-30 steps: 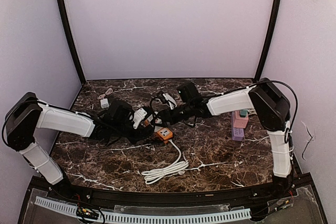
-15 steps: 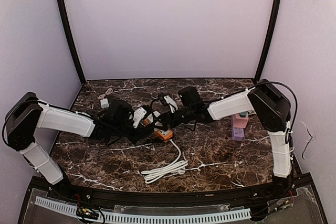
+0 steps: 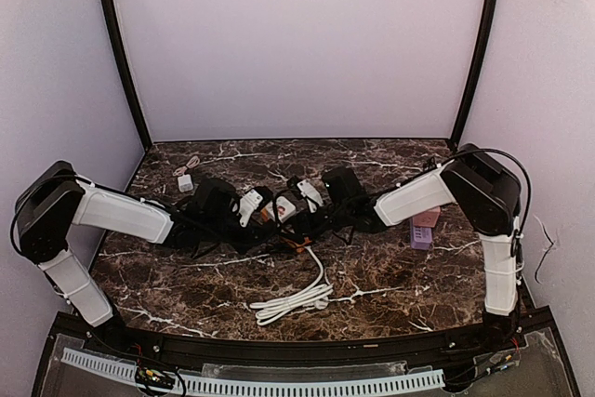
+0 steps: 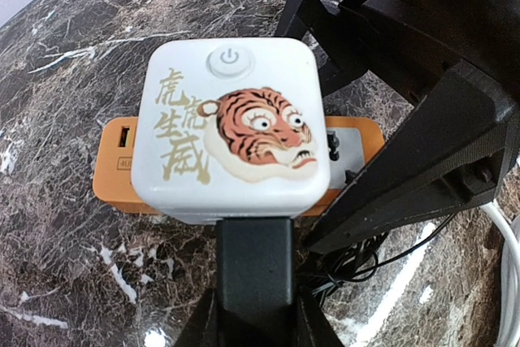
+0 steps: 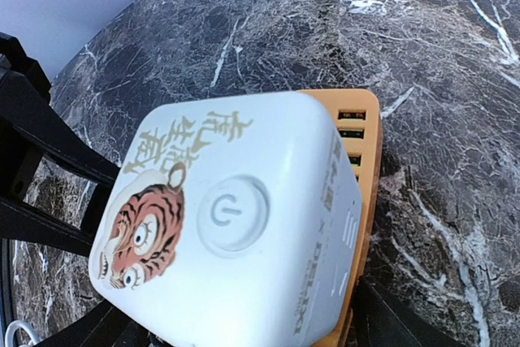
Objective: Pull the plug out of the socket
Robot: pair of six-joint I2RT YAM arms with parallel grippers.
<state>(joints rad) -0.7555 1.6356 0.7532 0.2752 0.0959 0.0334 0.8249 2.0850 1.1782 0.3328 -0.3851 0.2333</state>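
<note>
Plug point(image 4: 231, 132) is seated in the socket point(image 4: 114, 172) on the counter point(image 4: 65, 282), nothing pulled yet. Left end effector point(image 4: 253, 278) is closed at the socket's edge, and the right end effector point(image 3: 294, 211) is spread wide around the plug.

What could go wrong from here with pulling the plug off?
The right end effector straddles the white cube with jaws wide; on those smooth sides a pull could slip.
The left end effector is shut, one narrow bar by the cube's near side, so the orange base might lift or slide along.
Thin black wires lie beside it and could snag.
</note>
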